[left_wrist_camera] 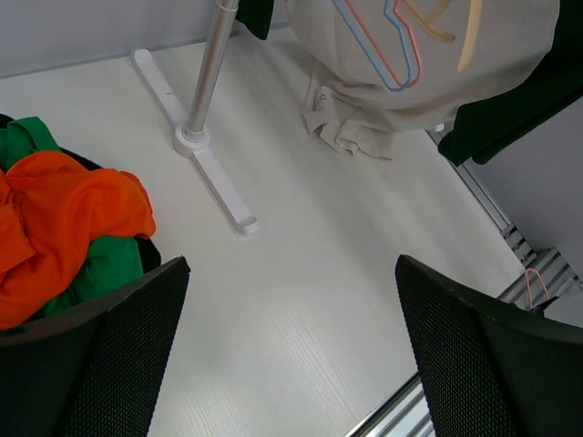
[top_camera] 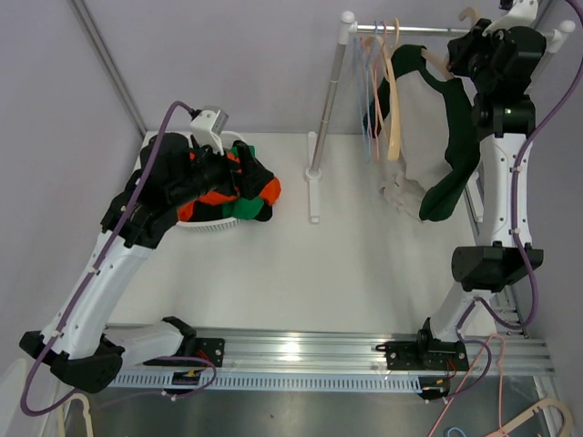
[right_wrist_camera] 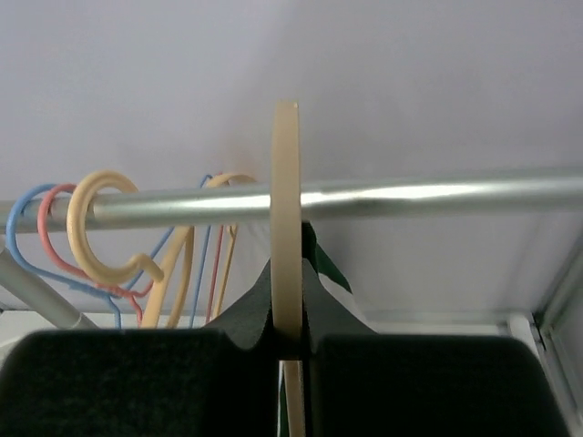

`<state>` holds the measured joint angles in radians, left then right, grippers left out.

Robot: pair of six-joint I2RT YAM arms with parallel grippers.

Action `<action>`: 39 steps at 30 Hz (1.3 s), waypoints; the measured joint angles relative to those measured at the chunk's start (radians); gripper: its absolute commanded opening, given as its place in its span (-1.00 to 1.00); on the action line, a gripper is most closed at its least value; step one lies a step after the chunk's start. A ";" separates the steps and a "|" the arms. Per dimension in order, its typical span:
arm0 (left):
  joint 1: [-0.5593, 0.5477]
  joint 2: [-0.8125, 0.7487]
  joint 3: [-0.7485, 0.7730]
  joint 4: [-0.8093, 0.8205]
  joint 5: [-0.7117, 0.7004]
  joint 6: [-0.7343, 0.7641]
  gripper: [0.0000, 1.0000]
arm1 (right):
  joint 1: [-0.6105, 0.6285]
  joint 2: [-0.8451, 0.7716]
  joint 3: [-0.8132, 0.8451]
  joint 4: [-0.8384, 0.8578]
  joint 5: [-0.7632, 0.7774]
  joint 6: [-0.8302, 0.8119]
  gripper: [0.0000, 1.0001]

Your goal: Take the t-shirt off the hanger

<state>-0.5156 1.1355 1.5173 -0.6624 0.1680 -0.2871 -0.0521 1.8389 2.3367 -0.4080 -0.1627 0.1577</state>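
**Two arms, one garment on the rail**

Right gripper (right_wrist_camera: pixel 289 339): I see it clamped flat on the neck of the cream hanger (right_wrist_camera: pixel 286 228), which shows edge-on. Whether the hook bears on the rail (right_wrist_camera: pixel 428 195) I cannot tell. The t-shirt (top_camera: pixel 412 118), cream with dark green sleeves, hangs over the far right corner, its hem bunched on the worktop (top_camera: pixel 301 273). The hanger's shoulders are hidden inside it. Left gripper (left_wrist_camera: pixel 291 350): spread wide, holding nothing, above the basket (top_camera: pixel 205 226) of clothes at the far left corner.

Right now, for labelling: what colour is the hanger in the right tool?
Cream hanger; right wrist view.
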 measured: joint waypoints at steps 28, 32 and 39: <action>-0.887 0.020 -0.512 0.750 -0.267 0.281 0.99 | 0.406 -0.589 -0.653 -0.411 1.032 0.426 -1.00; -0.895 0.061 -0.515 0.835 -0.235 0.320 0.99 | 0.466 -0.606 -0.652 -0.415 1.083 0.430 -1.00; -0.896 0.219 -0.439 0.900 -0.300 0.379 0.99 | 0.591 -0.612 -0.651 -0.418 1.166 0.430 -1.00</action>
<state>-1.4117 1.3548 1.0786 0.2375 -0.1318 0.0917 0.5388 1.2266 1.6859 -0.8257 1.0031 0.5873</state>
